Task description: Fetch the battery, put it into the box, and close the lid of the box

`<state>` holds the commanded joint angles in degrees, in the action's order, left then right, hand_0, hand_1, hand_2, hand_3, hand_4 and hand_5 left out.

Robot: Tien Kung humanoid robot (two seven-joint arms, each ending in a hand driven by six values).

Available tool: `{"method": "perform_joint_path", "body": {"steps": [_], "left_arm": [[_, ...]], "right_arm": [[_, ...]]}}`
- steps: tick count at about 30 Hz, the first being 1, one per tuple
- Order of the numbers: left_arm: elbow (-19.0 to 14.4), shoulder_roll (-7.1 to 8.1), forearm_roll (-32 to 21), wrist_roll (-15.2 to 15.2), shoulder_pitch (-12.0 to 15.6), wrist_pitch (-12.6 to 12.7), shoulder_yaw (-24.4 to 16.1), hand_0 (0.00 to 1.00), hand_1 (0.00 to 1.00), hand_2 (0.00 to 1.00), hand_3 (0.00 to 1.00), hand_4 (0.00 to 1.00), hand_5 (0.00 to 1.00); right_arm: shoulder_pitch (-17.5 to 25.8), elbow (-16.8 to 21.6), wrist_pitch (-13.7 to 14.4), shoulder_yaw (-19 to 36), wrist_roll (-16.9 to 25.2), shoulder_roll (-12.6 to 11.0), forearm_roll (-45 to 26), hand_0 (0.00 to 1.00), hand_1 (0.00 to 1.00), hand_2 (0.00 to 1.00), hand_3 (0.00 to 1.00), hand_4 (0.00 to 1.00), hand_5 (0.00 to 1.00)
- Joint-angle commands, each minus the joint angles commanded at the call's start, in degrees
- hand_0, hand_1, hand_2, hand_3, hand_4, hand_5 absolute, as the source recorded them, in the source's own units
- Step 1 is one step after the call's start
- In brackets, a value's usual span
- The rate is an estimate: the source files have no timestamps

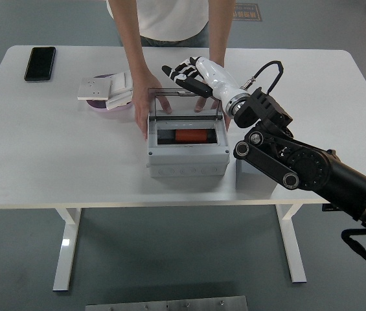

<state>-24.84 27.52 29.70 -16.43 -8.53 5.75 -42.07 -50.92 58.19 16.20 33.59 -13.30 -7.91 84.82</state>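
A grey box stands at mid-table with an orange-red battery lying inside it. Its clear lid stands raised at the back. My right hand, white with black fingers, hovers above the lid's top edge with its fingers spread and holding nothing. A person at the far side holds the box steady, one hand on its left side and the other hand behind the lid. My left arm does not show.
A black phone lies at the far left. A white socket plate and papers on a purple dish sit left of the box. My right forearm crosses the table's right front.
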Motion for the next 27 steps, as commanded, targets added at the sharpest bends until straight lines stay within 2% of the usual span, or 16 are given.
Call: {"method": "perform_joint_path", "body": {"steps": [2,3,9,26,27], "left_arm": [[0.0,0.00,0.1,0.0,0.0,0.0,0.0,0.639,0.743,0.588,0.503,0.424,0.002],[0.0,0.00,0.1,0.0,0.0,0.0,-0.1,0.640,0.741,0.587,0.502,0.424,0.002],[0.0,0.00,0.1,0.0,0.1,0.1,0.0,0.639,0.742,0.584,0.502,0.422,0.002],[0.0,-0.03,-0.6,0.6,0.4,0.6,0.6,0.640,0.742,0.582,0.502,0.422,0.002],[0.0,-0.04,-0.6,0.6,0.4,0.6,0.6,0.640,0.742,0.582,0.502,0.416,0.002]], "right_arm": [[0.1,0.1,0.1,-0.4,-0.2,0.2,-0.1,0.910,0.792,0.783,0.828,0.920,0.998],[0.2,0.1,0.2,-0.6,-0.2,0.2,-0.1,0.963,0.817,0.798,0.856,0.925,0.998],[0.7,0.3,0.6,-2.0,-0.3,0.5,0.0,0.968,0.824,0.806,0.866,0.945,0.998],[1.7,3.3,0.5,-5.6,-1.8,0.0,2.1,0.955,0.817,0.804,0.863,0.949,0.998],[1.8,3.9,0.5,-5.8,-2.1,-0.1,2.7,0.913,0.796,0.803,0.860,0.944,0.998]]}}
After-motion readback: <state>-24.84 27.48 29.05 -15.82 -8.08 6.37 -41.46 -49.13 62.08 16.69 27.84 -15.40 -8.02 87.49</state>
